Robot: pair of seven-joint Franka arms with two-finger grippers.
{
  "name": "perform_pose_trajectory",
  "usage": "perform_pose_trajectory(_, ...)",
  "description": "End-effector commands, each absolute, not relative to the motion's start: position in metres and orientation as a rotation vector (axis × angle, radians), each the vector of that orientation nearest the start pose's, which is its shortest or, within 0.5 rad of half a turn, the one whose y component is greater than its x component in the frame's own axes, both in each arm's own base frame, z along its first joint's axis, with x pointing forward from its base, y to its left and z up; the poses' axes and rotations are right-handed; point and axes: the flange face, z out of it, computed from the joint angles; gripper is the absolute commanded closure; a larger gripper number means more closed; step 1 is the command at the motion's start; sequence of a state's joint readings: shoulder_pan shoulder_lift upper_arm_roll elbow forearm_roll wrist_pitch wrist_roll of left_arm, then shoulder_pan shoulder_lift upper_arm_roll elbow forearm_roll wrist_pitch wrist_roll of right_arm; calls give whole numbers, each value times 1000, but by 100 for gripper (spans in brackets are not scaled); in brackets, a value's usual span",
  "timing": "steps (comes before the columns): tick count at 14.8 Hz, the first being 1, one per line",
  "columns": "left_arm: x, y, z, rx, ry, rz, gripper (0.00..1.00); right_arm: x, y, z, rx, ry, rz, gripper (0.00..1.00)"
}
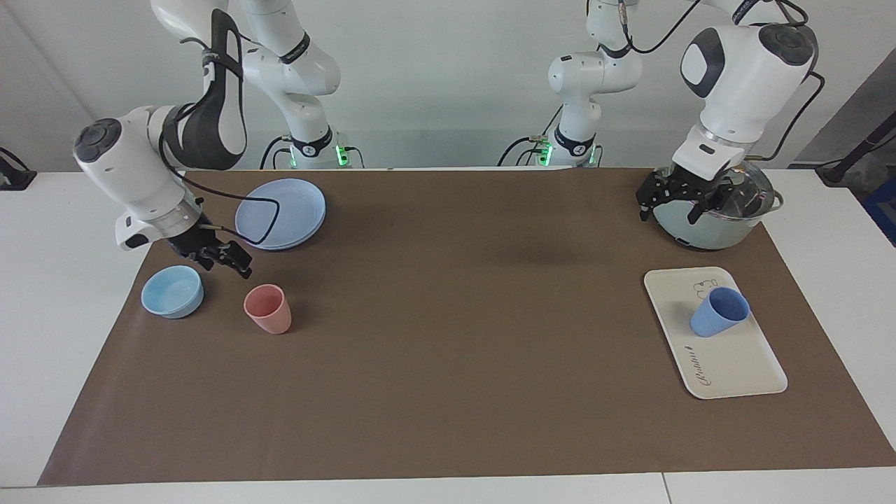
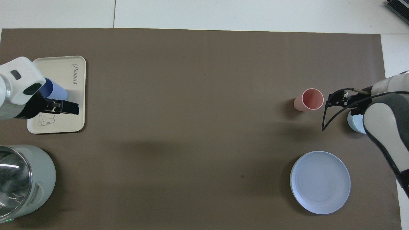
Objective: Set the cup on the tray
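Matt plastic cup (image 1: 719, 313), glossy tray (image 1: 742, 364)
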State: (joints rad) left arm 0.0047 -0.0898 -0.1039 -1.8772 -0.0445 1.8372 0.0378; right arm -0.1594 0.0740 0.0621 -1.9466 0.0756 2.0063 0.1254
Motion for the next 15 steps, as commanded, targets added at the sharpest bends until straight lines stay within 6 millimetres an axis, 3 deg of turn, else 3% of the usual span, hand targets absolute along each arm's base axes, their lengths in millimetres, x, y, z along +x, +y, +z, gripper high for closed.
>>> perform_pose_trajectory(1, 525, -65, 569, -3148, 169, -80, 0, 557, -15, 467, -3131, 226, 15, 0)
perform_pose_trajectory(3, 530, -59, 598, -3150, 156, -52, 0, 551, -4, 477, -3135, 192, 27, 0)
perform_pose_trajectory(5, 539, -55, 622, -3150, 152, -2, 0, 546, 21, 490, -3139, 122, 8, 0)
perform_pose_trajectory(6, 542, -53, 627, -3139, 154, 34, 0, 543, 23, 500, -3140, 115, -9, 0)
perform_pose_trajectory(11, 540, -47, 636, -3108, 189, 63, 0, 551, 54, 551, -3135, 13, -93, 0)
perform_pose_trajectory(15, 541, -44, 635, -3164, 160, 40, 0, 573, 57, 601, -3152, -2, -70, 0)
